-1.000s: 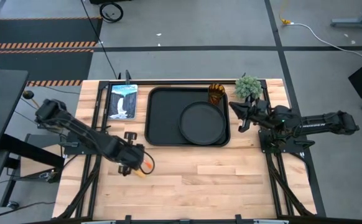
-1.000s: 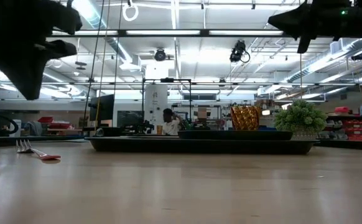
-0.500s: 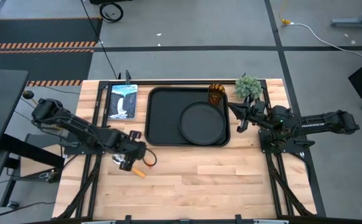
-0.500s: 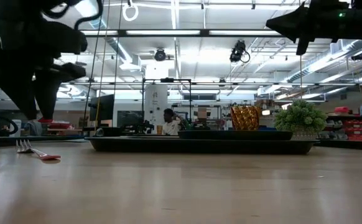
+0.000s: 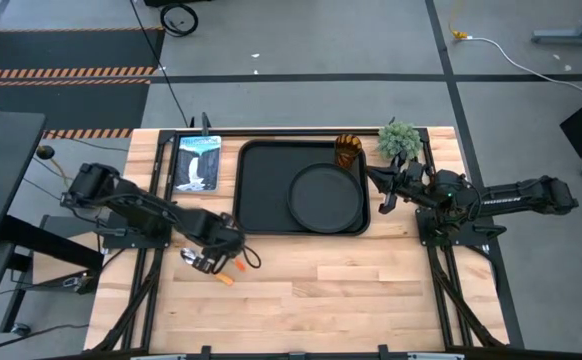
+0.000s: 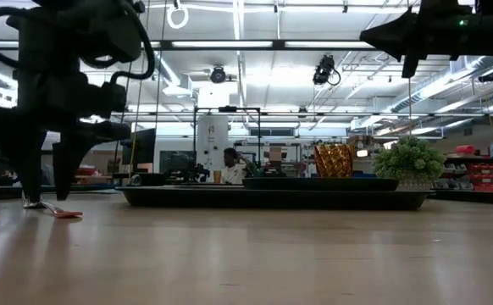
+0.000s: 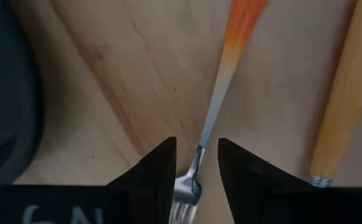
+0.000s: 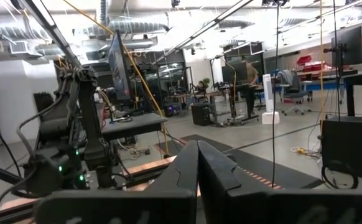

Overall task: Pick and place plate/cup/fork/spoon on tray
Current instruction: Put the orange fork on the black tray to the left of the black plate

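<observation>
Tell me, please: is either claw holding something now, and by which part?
Nothing is held yet. The left claw is open, its fingers on either side of the fork neck, just above the tines. The right claw is shut on nothing.

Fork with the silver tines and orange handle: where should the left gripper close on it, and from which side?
Grip the orange-handled silver fork at its thin metal neck, from straight above. It lies flat on the wooden table, and the open left gripper already straddles that neck, one finger each side. The yellow-handled spoon lies alongside, apart, so probably clear of the fingers.
</observation>
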Robot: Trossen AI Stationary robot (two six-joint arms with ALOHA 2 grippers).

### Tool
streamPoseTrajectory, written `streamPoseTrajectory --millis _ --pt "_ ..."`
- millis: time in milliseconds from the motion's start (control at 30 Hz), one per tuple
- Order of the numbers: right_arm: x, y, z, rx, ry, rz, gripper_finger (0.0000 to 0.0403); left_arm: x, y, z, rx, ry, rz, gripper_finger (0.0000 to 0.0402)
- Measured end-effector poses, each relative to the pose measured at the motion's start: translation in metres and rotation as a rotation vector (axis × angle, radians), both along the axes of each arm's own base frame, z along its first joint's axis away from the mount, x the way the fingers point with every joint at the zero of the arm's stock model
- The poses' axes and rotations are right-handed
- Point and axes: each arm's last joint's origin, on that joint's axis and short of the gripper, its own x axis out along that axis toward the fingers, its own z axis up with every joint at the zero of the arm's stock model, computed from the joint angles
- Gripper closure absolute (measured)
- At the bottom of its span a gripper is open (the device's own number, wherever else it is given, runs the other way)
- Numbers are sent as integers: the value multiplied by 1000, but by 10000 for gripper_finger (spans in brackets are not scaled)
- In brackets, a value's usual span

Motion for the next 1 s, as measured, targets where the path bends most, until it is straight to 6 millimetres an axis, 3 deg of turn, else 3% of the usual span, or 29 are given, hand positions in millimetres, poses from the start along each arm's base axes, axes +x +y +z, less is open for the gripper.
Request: streamPoseTrajectory --millis 333,1000 --pt "0 0 0 4 -2 1 392 2 -1 -10 24 49 -67 281" --pt "0 0 0 14 -6 4 392 4 -3 -7 11 68 -71 387"
